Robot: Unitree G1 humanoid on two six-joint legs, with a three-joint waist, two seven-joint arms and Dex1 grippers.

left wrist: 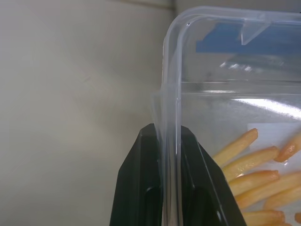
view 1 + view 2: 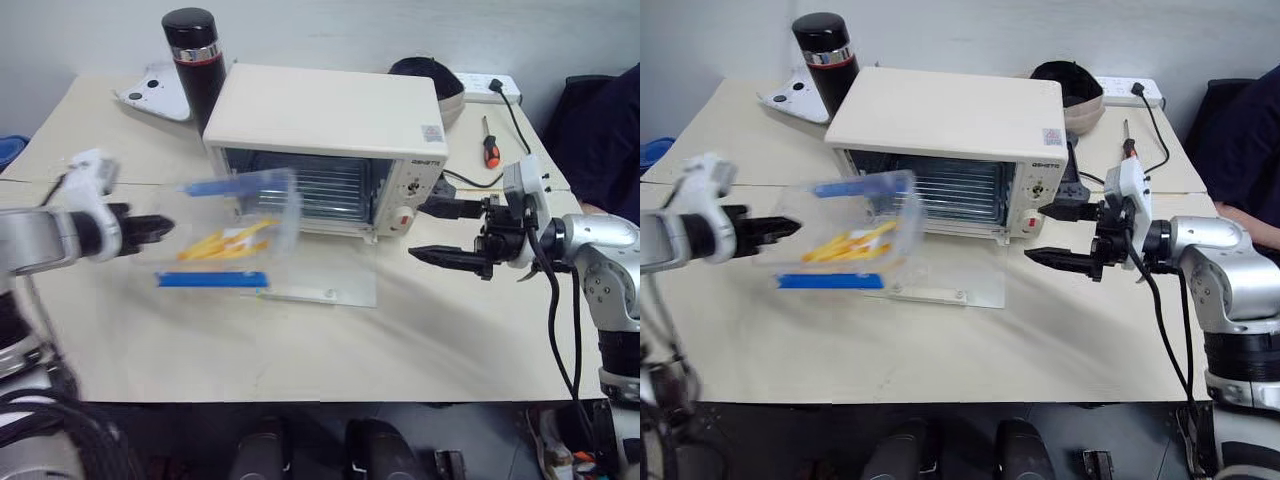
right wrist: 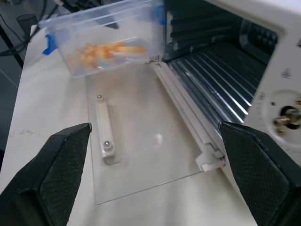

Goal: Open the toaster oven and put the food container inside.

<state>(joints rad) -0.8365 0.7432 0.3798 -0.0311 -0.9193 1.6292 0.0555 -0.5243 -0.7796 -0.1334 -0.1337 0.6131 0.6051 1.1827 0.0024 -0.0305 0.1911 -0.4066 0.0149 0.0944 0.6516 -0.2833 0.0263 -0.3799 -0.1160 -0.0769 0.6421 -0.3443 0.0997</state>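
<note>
Cream-white boxy toaster oven [image 2: 330, 120]: on beige tabletop [image 2: 300, 350], glass door [image 3: 141, 141] dropped flat, wire rack visible in right wrist view.
Clear rectangular plastic food container, blue clips, yellow-orange sticks inside [image 2: 235, 240]: airborne, tilted, just before oven mouth above door.
Left gripper [image 2: 165, 228]: arm reaching in from left, jaws narrow, clamped on container wall; left wrist view shows wall pinched between black fingers [image 1: 136, 188].
Right gripper [image 2: 1065, 235]: pointing left beside oven knobs, jaws wide, holding nothing; container well beyond jaws, across door.
</note>
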